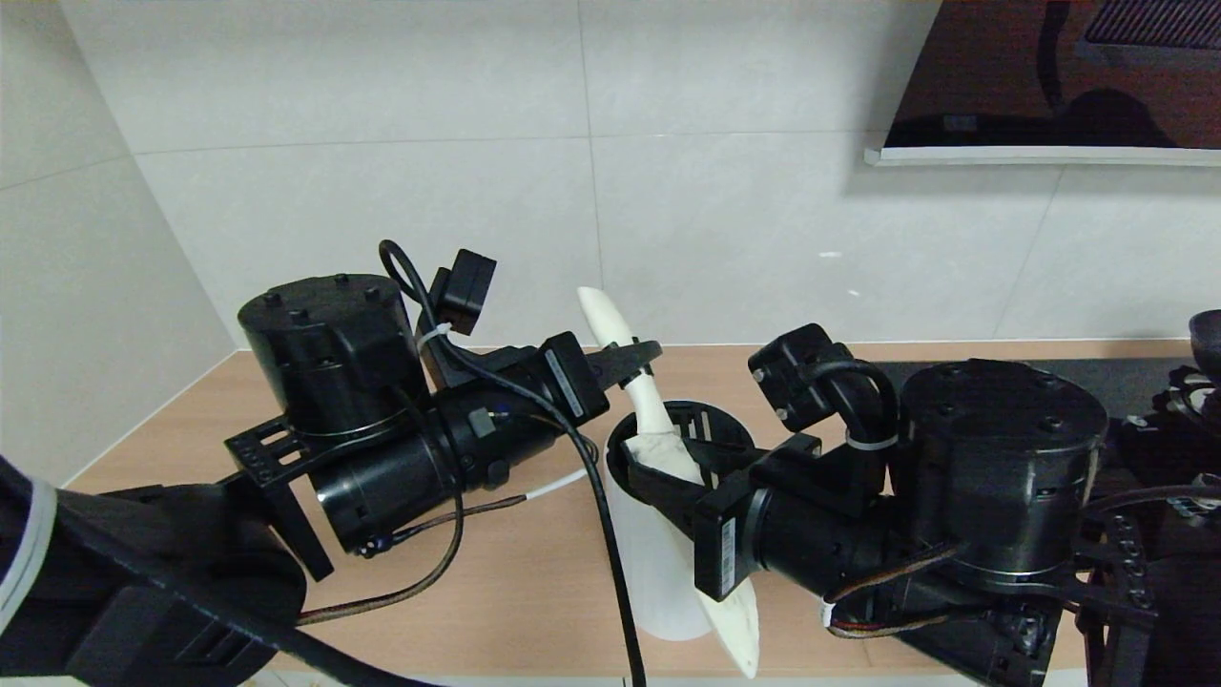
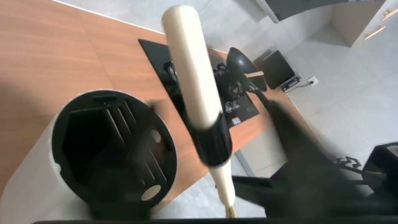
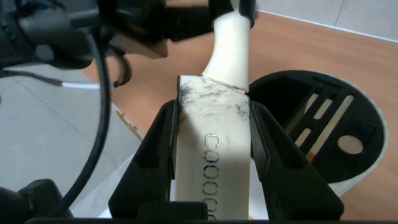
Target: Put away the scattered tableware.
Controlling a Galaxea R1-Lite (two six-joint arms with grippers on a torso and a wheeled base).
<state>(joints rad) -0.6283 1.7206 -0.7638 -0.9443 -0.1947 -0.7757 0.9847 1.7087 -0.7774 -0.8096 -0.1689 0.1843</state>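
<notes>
A long cream-white knife (image 1: pixel 649 405) hangs slanted over a white cylindrical utensil holder (image 1: pixel 658 572) with a black slotted insert. My left gripper (image 1: pixel 634 363) is shut on its handle just below the tip; the left wrist view has the handle (image 2: pixel 189 81) running through the black fingers (image 2: pixel 211 140), with the holder (image 2: pixel 112 155) beneath. My right gripper (image 1: pixel 668 463) is shut on the wider marbled part of the knife (image 3: pixel 211 143), clamped between both fingers, next to the holder's mouth (image 3: pixel 323 124). The blade end (image 1: pixel 739 625) reaches down in front of the holder.
The holder stands on a wooden table (image 1: pixel 515 572) against a tiled wall. A black mat (image 1: pixel 1097 377) with dark equipment (image 1: pixel 1202 382) lies at the right. Cables from the left arm (image 1: pixel 601 496) hang close to the holder.
</notes>
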